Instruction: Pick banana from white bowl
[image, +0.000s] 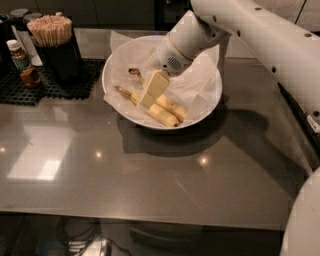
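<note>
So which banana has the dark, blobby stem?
The rear banana; the front banana has a thin pale stem. Gripper is over both, in the white bowl.

Cream gripper (151, 93) over yellow banana (173, 106), white bowl (108, 75)

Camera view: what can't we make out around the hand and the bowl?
- Camera view: the hand sits low in the white bowl over the fruit; whether it touches the banana cannot be told.
- The banana's middle is hidden behind the hand; only its dark stem and far end show.
- The second banana is partly covered by the hand.
- The bottle: label too small to read.
- The arm is cut off by the top and right edges.
</note>
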